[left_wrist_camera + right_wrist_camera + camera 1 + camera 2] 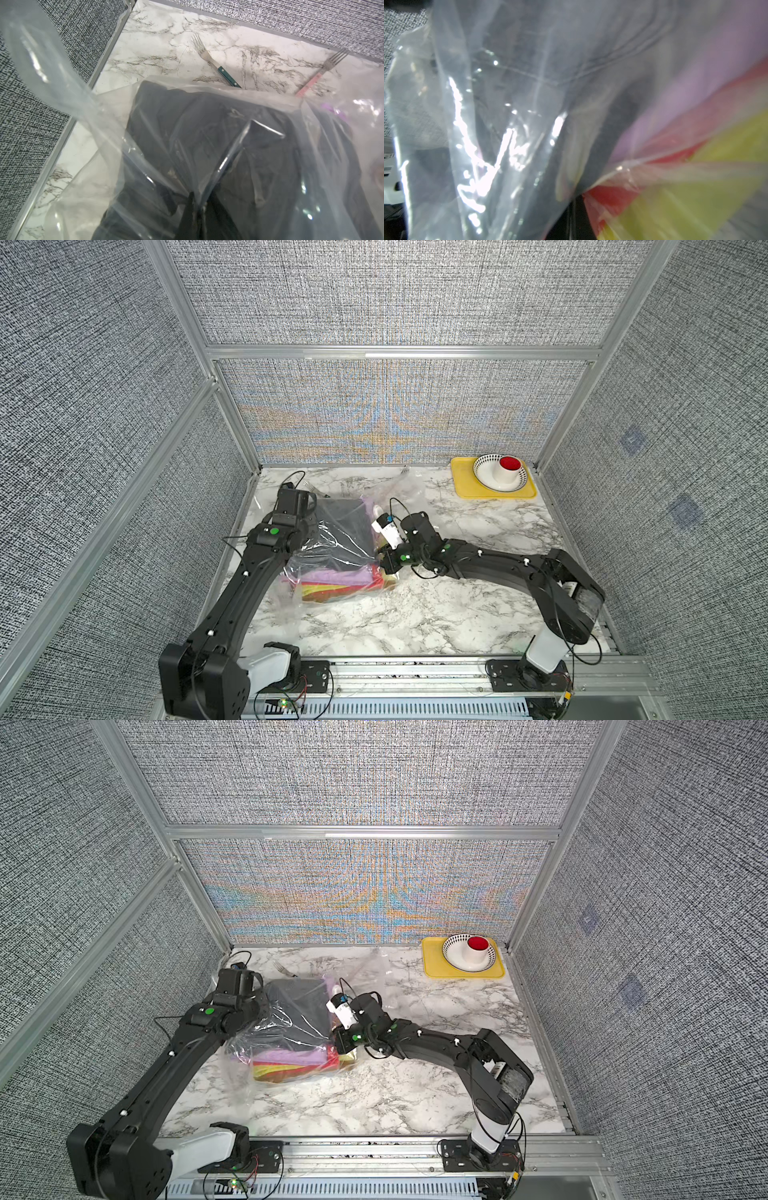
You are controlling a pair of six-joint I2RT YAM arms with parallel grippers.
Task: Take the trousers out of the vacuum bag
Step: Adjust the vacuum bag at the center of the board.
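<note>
Trousers [345, 526] stacked inside vacuum bag [291, 603], cup [508, 473] in bowl [483, 466]

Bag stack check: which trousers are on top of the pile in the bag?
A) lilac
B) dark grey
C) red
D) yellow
B: in a top view the dark grey trousers lie topmost in the stack inside the vacuum bag, with the lilac pair directly beneath them.

A crinkly see-through plastic vacuum bag [399, 489] lay left of centre, enclosing folded, stacked cloth trousers [340, 531]: dark grey topmost, then lilac, red and yellow beneath.
</note>
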